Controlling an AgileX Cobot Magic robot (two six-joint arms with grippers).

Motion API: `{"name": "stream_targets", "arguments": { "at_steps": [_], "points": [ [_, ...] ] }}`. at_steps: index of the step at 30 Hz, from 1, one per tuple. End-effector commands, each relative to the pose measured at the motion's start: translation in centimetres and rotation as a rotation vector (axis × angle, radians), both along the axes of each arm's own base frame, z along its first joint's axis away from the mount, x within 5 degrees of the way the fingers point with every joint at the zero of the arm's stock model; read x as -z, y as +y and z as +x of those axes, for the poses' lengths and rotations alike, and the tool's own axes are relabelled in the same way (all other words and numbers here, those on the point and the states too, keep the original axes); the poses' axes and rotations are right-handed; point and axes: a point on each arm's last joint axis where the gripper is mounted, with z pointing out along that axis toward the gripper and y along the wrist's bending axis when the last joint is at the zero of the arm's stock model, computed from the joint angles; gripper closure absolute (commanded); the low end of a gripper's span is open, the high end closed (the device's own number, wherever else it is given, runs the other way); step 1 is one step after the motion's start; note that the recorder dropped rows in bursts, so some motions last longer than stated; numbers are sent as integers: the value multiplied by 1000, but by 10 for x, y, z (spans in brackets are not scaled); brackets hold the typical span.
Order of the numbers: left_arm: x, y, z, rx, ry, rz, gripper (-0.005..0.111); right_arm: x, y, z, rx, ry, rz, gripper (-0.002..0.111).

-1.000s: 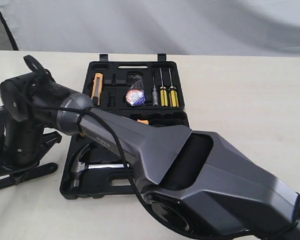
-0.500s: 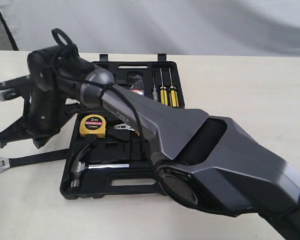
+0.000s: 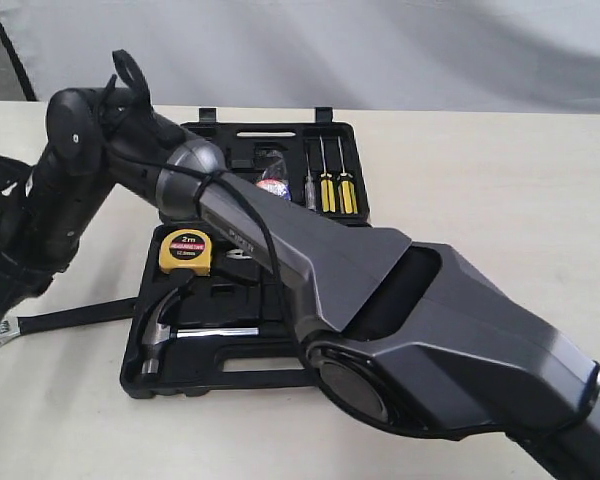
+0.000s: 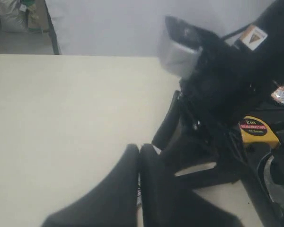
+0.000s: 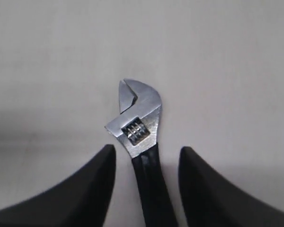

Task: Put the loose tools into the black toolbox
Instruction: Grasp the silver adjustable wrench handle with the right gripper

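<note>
Your pale, smooth surface (image 3: 480, 180) carries everything. Your right arm (image 3: 380, 300), big, dark grey and shiny, reaches across from low right to high left, then bends down. It hides a large part of the black toolbox (image 3: 195, 375), which lies open in two bumpy plastic halves.

The right tool (image 5: 146, 150) points down at the surface left of the box. Its two black fingers (image 5: 92, 189) stand wide apart, one on each side of the wrench (image 3: 80, 316), with a gap on both sides. The wrench lies flat on the surface, outside the box, its head silver.

The hammer (image 3: 160, 320) rests in the near half. You see its curved steel head and steel shaft, but the arm covers the far end of its handle.

The left tool (image 4: 138, 150) looks blurry, with its dark fingers pressed together.

The yellow tape measure (image 3: 185, 250) sits in the box. The tape roll (image 3: 273, 186) peeks out in the far half.
</note>
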Motion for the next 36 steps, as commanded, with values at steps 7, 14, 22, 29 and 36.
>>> {"name": "stream_targets", "arguments": {
  "at_steps": [7,14,22,29,36],
  "points": [
    [1,0,-2,-1,-5,-27,105,48,4,-2,-119,9,-32,55],
    [1,0,-2,-1,-5,-27,105,69,0,-7,-148,73,-90,74],
    [1,0,-2,-1,-5,-27,105,68,3,-4,-122,45,-63,109],
    [1,0,-2,-1,-5,-27,105,31,10,4,-84,-70,60,109],
    [1,0,-2,-1,-5,-27,105,1,8,9,2,-120,106,109]
  ]
}}
